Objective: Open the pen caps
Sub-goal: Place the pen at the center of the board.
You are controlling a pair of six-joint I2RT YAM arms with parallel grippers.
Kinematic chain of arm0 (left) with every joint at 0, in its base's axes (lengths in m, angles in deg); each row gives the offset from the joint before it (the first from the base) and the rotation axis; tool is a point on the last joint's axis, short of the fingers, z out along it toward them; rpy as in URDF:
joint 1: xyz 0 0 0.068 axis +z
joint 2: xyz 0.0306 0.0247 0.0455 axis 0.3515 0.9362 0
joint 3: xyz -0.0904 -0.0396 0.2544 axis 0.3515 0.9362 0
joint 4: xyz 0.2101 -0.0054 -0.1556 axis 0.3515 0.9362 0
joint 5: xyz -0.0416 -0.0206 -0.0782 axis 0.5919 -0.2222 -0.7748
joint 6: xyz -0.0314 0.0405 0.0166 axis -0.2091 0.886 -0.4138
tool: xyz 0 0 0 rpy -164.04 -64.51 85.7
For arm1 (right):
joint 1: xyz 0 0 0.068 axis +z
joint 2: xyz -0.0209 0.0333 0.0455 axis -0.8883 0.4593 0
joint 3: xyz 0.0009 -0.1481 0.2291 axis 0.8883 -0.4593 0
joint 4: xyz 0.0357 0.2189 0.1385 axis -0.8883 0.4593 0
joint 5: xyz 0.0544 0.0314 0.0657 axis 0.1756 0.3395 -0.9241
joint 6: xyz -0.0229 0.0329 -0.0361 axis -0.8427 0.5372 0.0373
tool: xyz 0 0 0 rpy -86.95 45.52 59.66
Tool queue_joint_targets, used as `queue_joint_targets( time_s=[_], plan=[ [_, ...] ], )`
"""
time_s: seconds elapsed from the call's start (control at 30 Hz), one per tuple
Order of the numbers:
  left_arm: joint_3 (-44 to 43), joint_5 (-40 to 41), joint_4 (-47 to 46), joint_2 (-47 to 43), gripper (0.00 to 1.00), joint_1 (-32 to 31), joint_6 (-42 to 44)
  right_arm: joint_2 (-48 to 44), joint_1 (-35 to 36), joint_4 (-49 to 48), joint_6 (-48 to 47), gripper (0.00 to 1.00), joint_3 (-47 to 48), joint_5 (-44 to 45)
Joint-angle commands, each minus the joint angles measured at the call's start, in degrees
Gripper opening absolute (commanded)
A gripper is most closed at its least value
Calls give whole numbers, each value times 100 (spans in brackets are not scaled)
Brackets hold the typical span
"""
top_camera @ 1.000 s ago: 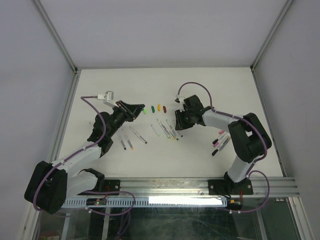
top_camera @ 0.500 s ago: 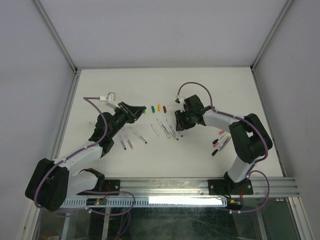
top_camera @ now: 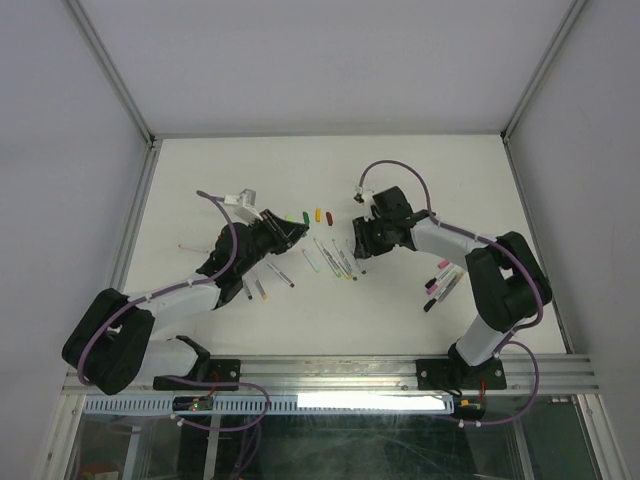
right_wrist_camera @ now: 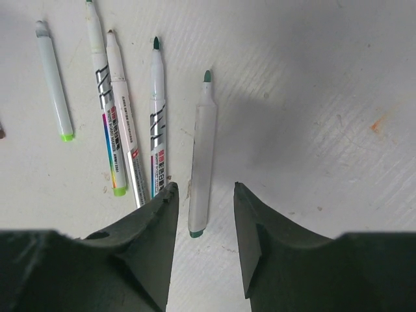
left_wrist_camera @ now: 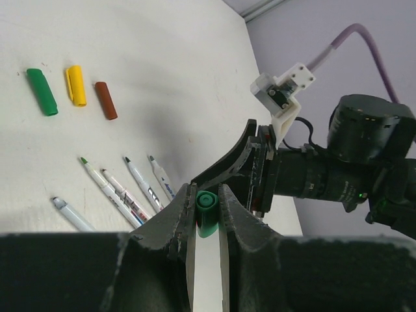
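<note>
White table (top_camera: 420,180), pens and loose caps under your two arms.
Your right gripper (right_wrist_camera: 201,188) hangs spread over a bare green-tipped pen (right_wrist_camera: 201,140); to its left, your left gripper (left_wrist_camera: 207,195) is clenched on a green cap (left_wrist_camera: 207,220). Farther off, a second green cap (left_wrist_camera: 41,91), a yellow cap (left_wrist_camera: 76,85) and a maroon cap (left_wrist_camera: 106,100) lie in a row.

a robot lab cell: white table (top_camera: 450,170) boxed by plain grey panels (top_camera: 60,150) and an aluminium rail (top_camera: 350,372).
</note>
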Motion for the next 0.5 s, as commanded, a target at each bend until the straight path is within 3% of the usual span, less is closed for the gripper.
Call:
queue_joint_targets(
  time_s=[0.0, 0.23, 0.47],
  plan=[
    [-630, 523, 248, 375, 0, -269, 3, -349, -64, -81, -84, 42, 202, -128],
    [-1806, 910, 1158, 1572, 0, -467, 63, -437, -251, -35, -89, 42, 224, -314],
    [-3630, 1056, 2645, 3031, 0, -620, 253, -558, -502, -14, -51, 42, 211, -472]
  ],
)
